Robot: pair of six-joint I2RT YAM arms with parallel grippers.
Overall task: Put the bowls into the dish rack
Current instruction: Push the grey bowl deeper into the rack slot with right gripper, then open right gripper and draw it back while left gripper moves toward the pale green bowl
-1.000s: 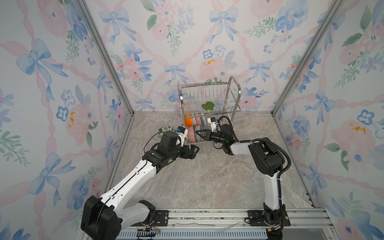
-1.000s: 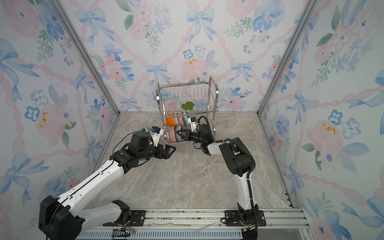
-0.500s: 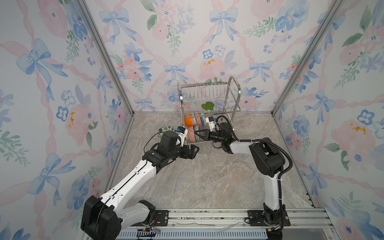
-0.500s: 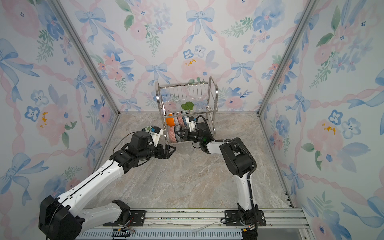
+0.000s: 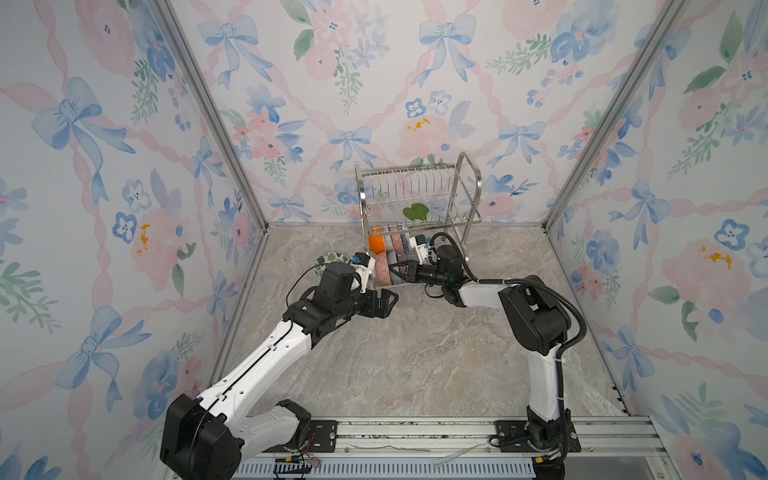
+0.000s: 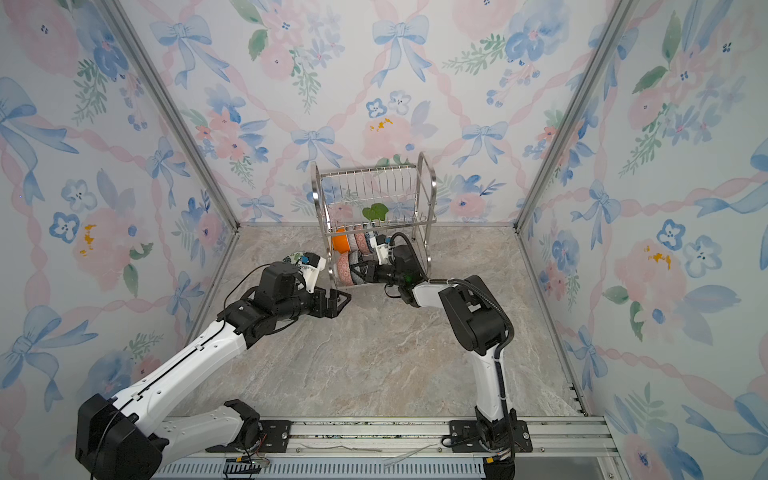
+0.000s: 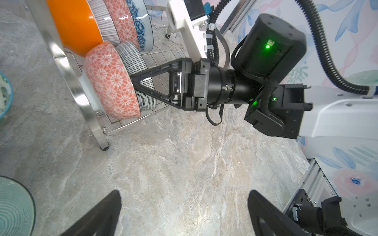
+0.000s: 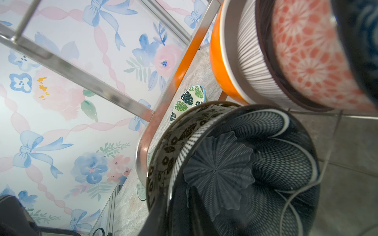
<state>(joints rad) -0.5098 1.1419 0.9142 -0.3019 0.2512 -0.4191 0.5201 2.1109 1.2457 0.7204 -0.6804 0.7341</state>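
Your right gripper (image 7: 136,86) reaches into the dish rack (image 5: 469,166). One black triangular finger lies against the rim of the dashed black-and-white bowl (image 7: 134,58). The jaws stand slightly apart, but you cannot tell whether they grip. The right wrist view shows that bowl's glossy inside, dark blue with a ribbed flower at its centre.

The bowl stands on edge on the lower wire shelf, mouth to the right. It leans against a coral flower-patterned bowl (image 7: 110,81), which has black-and-white leaves inside. Farther back in the rack, four more bowls stand on edge in a row:
- an orange bowl (image 7: 77,26)
- a fine-striped bowl (image 7: 104,22)
- a second coral bowl (image 7: 122,20)
- a blue-white floral bowl (image 7: 143,30)

The shiny steel rack stands at the far middle of the marble tabletop (image 5: 415,357).

Your left gripper (image 5: 380,301) hangs over bare marble near the rack, with its jaws spread wide and nothing between them. Left of the rack, a green-leaf bowl (image 8: 189,98) and a ribbed teal bowl (image 7: 14,206) sit on the tabletop.
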